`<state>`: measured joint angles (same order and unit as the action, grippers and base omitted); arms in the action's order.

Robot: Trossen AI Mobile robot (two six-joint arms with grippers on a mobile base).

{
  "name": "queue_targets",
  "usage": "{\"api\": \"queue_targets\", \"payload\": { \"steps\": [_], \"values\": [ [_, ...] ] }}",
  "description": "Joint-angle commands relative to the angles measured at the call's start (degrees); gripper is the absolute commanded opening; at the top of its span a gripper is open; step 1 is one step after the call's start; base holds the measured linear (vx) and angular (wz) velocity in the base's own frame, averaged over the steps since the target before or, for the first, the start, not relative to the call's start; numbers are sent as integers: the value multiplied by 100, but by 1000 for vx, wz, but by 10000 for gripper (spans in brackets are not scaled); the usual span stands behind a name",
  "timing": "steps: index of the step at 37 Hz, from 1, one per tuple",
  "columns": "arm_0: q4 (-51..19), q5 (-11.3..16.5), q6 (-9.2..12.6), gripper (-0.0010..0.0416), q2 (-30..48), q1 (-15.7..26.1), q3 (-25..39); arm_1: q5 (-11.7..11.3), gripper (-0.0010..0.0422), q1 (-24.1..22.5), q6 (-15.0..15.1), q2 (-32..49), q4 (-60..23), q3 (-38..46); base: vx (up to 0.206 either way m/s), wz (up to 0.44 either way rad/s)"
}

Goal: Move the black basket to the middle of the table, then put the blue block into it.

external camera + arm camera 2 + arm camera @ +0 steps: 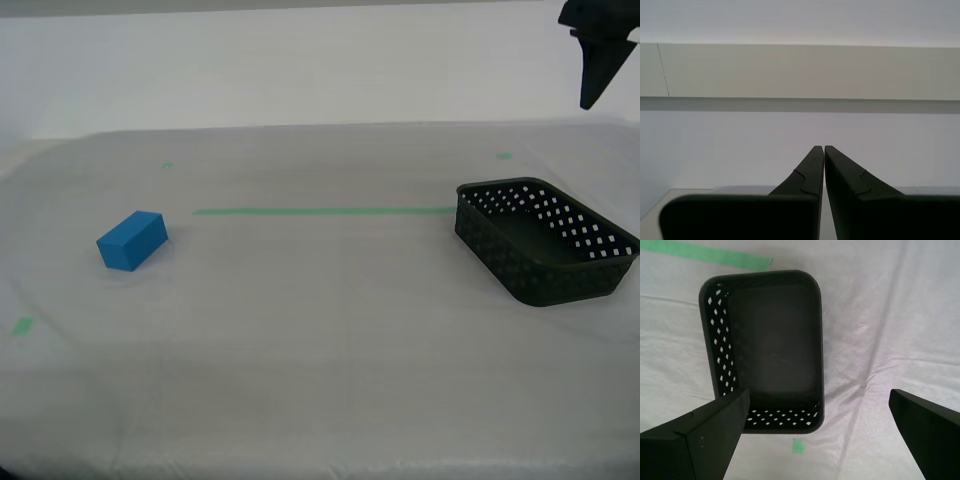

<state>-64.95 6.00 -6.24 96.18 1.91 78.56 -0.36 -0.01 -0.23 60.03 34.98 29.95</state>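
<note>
The black basket (520, 265) stands empty on the table (320, 340) at the exterior view's right, by the end of the green tape line (320, 211). The blue block (132, 241) lies at the exterior view's left, far from the basket. My first gripper (819, 392) is open and empty, high above the basket (715, 340). Its dark finger shows at the top right of the exterior view (597, 70). My second gripper (824, 147) is shut and empty, pointing at a plain wall. The second gripper is not in the exterior view.
Small green marks lie behind the basket (504, 155), at the far left (167, 165) and near the front left (22, 325). One mark (798, 446) lies just outside the basket's short wall. Bare cloth spans between block and basket.
</note>
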Motion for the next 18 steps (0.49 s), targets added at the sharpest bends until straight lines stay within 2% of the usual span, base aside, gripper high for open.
{"api": "queue_targets", "payload": {
  "steps": [1,18],
  "values": [
    [356,11,11,389,-2,17,-297,-4,0,-2,9,0,26,2,0,0],
    [1550,-9,26,389,-2,46,-1458,-4,0,0,9,0,26,2,0,0]
  ]
}}
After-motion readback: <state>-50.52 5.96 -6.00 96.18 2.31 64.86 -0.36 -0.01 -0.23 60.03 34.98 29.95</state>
